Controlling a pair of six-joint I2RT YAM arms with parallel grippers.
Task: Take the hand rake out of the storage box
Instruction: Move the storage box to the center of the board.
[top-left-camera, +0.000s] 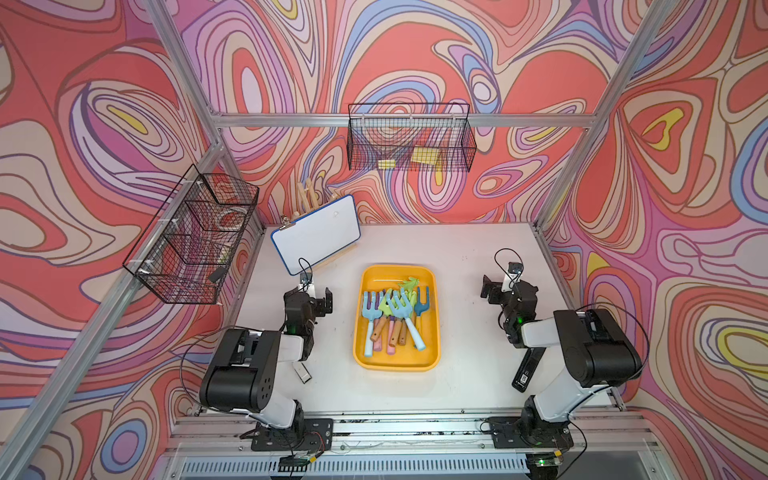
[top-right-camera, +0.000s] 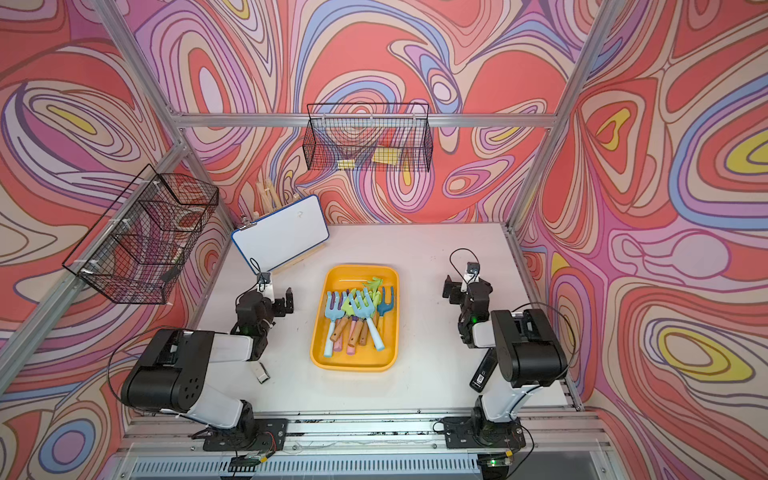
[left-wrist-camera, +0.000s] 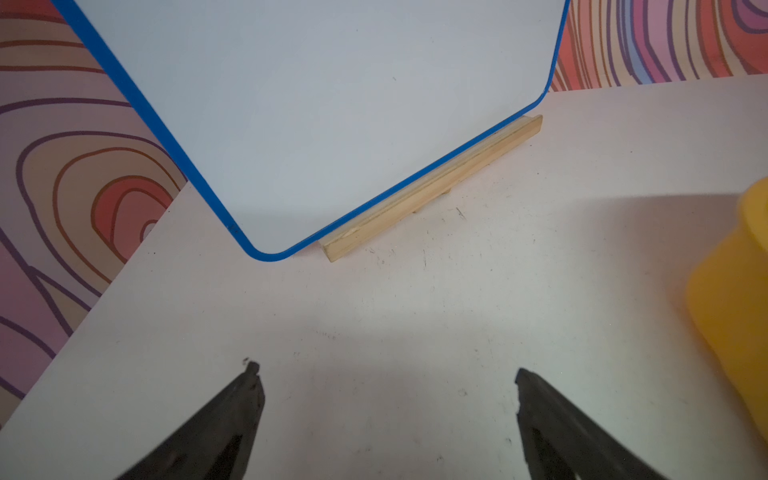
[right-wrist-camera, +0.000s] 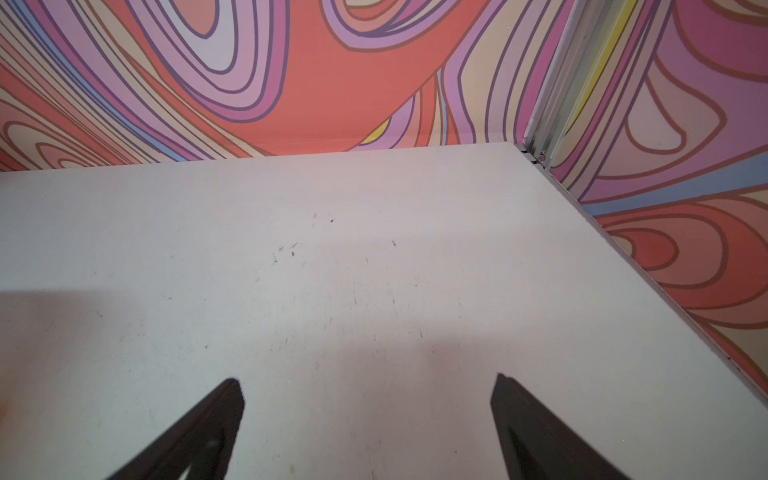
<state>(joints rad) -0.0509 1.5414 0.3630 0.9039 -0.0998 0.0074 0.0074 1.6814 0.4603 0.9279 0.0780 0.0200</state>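
Yellow-orange shallow plastic storage box (top-left-camera: 395, 364) sits mid white table (top-left-camera: 461, 266), heaped with rakes. Left pincer (left-wrist-camera: 386, 374) and right pincer (right-wrist-camera: 368, 382) gape empty, flanking it. Best clamp the topmost pale-blue plastic hand rake (top-left-camera: 409, 322) across its handle, lifting straight.

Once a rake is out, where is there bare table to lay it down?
Free: the table between the storage box and the right gripper, and the strip between box and near edge. Crowded: the whiteboard fills the far left corner; rakes pile inside the box.

light bright, even | shadows soft | top-view edges warped | wrist views possibly blurred
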